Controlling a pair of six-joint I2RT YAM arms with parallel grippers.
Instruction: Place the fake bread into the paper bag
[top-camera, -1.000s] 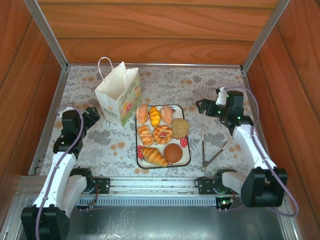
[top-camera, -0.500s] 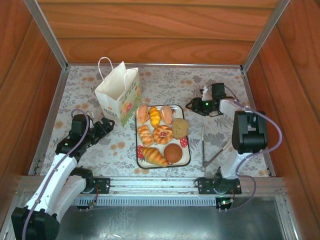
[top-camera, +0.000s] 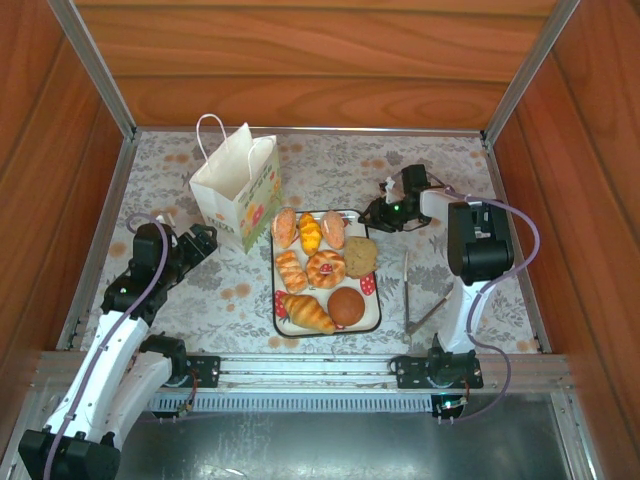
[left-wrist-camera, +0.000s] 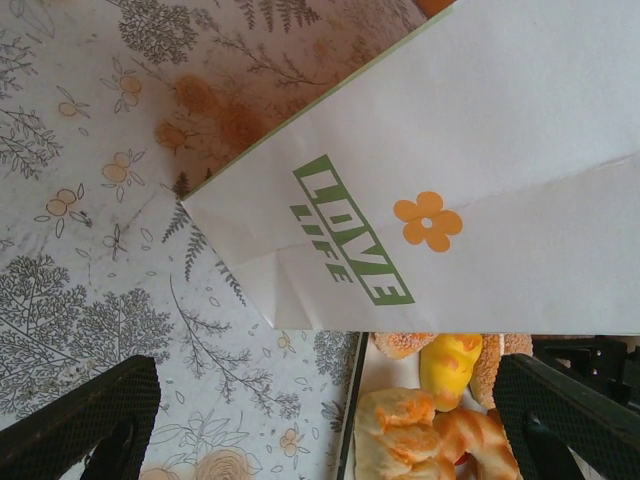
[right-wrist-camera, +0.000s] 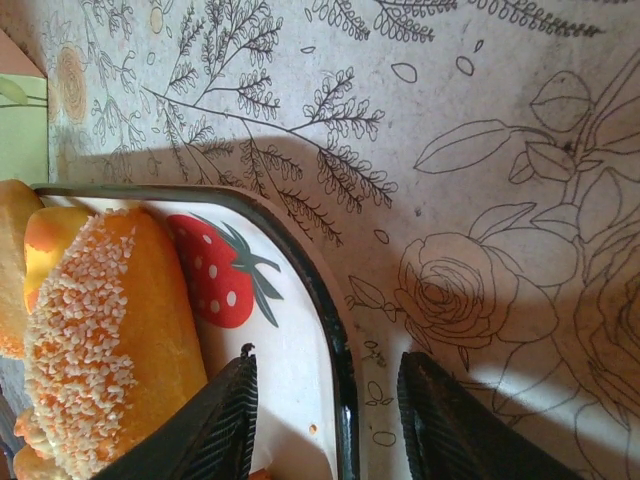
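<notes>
Left to right: the left gripper (top-camera: 203, 241), jaws spread wide and empty, hovers well above the flowered tablecloth (top-camera: 430, 160) and points at the paper bag (top-camera: 235, 190). The bag stands upright just beside the far-left corner of the strawberry-print tray (right-wrist-camera: 290, 350). All the fake bread (top-camera: 325, 268) lies on that tray, none of it in the bag. At the tray's far-right corner, the right gripper (right-wrist-camera: 328, 362) has its jaws partly apart astride the rim, one finger over the tray beside a sugar-crusted roll (right-wrist-camera: 105, 340) and the other over the cloth, neither visibly touching the rim.
</notes>
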